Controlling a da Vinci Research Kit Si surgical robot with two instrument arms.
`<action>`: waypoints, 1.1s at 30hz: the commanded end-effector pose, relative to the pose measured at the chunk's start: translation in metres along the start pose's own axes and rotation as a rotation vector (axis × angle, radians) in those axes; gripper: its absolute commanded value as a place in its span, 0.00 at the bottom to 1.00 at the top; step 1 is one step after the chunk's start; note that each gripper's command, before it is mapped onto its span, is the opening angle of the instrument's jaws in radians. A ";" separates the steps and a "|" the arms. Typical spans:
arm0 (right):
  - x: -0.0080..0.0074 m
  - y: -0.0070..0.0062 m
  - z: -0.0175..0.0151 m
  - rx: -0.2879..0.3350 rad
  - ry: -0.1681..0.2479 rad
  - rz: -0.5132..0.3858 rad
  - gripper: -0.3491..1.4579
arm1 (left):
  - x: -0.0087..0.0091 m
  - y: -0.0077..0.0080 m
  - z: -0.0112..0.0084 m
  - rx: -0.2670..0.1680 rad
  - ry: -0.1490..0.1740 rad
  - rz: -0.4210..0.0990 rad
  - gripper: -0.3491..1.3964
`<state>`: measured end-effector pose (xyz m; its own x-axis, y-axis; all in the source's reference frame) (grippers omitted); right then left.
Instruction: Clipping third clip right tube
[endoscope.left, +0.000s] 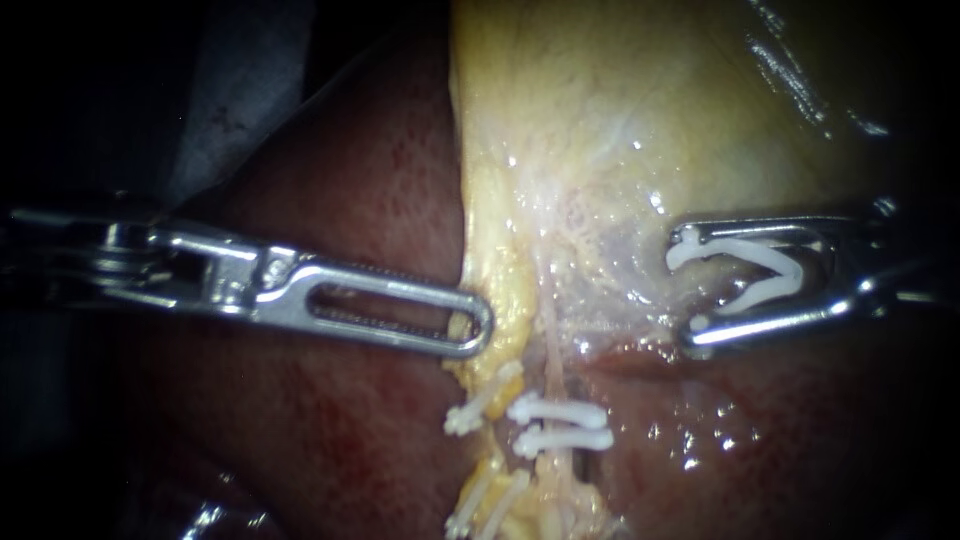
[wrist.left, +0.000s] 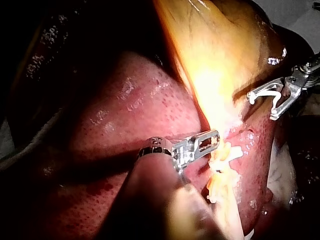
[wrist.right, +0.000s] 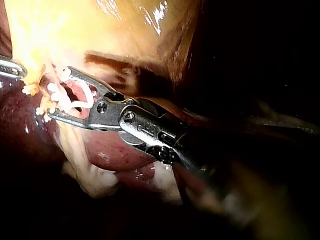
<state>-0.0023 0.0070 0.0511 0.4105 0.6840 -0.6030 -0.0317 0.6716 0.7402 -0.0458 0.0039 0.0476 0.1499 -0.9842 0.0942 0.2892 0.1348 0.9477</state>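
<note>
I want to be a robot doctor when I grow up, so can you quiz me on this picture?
1. True or false: the right instrument holds a white clip between its jaws.
2. How many clips sit on the right tube? A) one B) two C) five
3. Fill in: the dark red tissue beside the tubes is the ____.

Key: 1 true; 2 B; 3 liver.

Endoscope close-up, wrist cameras flanking, clips (endoscope.left: 560, 412) shared
</note>
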 end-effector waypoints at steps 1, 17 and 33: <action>-0.0001 -0.0001 0.0002 0.000 0.001 0.014 0.49 | 0.0000 0.0000 0.0000 0.000 0.000 0.000 0.00; -0.0034 -0.0025 0.0079 0.049 -0.013 0.151 0.49 | -0.0004 0.0001 -0.0034 0.007 0.005 -0.002 0.00; -0.0060 0.0000 0.0117 0.046 -0.014 0.183 0.48 | -0.0002 -0.0046 -0.0067 0.004 -0.010 -0.022 0.00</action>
<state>0.0059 -0.0004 0.0586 0.4147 0.7888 -0.4537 -0.0651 0.5230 0.8498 -0.0411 0.0041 0.0409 0.1325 -0.9884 0.0745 0.2854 0.1101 0.9521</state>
